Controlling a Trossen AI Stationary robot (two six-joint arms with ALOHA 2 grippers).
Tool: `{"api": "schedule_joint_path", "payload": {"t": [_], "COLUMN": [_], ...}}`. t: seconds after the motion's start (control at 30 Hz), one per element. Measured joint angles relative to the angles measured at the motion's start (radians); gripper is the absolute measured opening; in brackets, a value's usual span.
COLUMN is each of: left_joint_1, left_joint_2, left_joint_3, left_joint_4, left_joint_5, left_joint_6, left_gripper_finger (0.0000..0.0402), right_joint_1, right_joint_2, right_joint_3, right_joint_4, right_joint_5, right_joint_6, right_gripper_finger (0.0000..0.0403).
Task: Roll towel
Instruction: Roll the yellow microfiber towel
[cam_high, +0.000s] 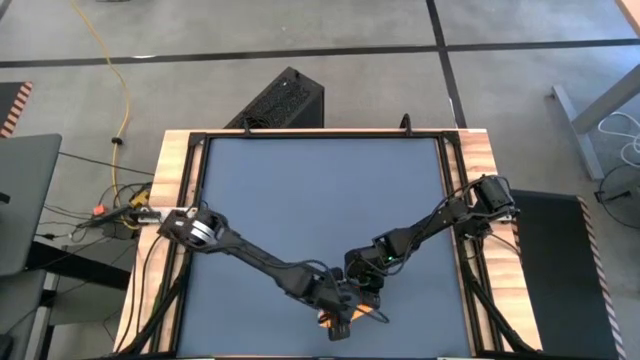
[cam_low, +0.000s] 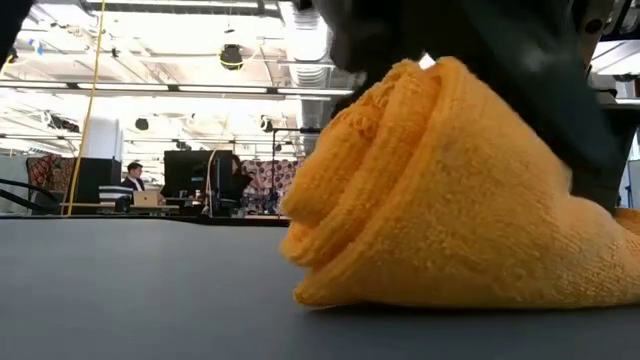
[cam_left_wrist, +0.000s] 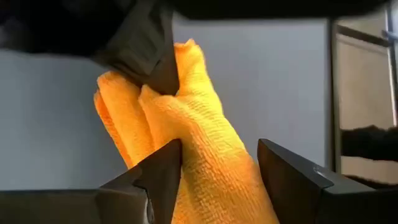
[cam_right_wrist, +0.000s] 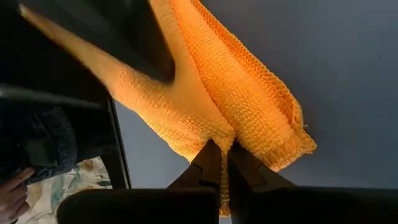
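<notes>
The yellow-orange towel (cam_low: 450, 200) lies bunched in thick folds near the table's near edge, its underside on the dark tabletop (cam_high: 320, 200). Both arms cover most of it in the high view, where only an orange bit (cam_high: 324, 319) shows. My right gripper (cam_right_wrist: 224, 165) is shut on one end of the bundle. My left gripper (cam_left_wrist: 217, 165) is open, with one finger on each side of the towel (cam_left_wrist: 205, 155). It also shows beside the right gripper (cam_high: 362, 300) as the left gripper (cam_high: 340, 322). My right gripper pinches a thin bit of the towel (cam_right_wrist: 219, 134) between its two fingertips, slanting down at it. The cloth fans out from the pinch and its lower part lies on the table. My left gripper stands astride the towel; I cannot tell whether a finger (cam_left_wrist: 163, 171) touches the cloth.
Wooden rails (cam_high: 180, 220) run along the table's left and right sides. A black box (cam_high: 285, 100) stands beyond the far edge. The tabletop's far half is bare. In the low view, people sit at desks (cam_low: 135, 185) in the room behind.
</notes>
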Motion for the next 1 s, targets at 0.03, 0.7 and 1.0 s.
{"api": "schedule_joint_path", "payload": {"t": [0.03, 0.7, 1.0], "left_joint_1": [0.002, -0.051, -0.088], "left_joint_2": [0.014, 0.026, 0.038], "left_joint_3": [0.011, -0.023, -0.023], "left_joint_4": [-0.011, -0.238, -0.234], "left_joint_5": [0.008, -0.094, -0.153], "left_joint_6": [-0.021, -0.270, -0.289], "left_gripper_finger": [0.0201, 0.0191, 0.0090], "right_joint_1": [0.000, -0.002, -0.009], "right_joint_2": [0.000, -0.015, -0.175], "right_joint_3": [0.000, 0.000, -0.001], "right_joint_4": [-0.018, -0.016, -0.224], "right_joint_5": [0.006, -0.017, 0.095], "right_joint_6": [-0.003, -0.024, -0.140], "right_gripper_finger": [0.0027, 0.0064, 0.0067]}}
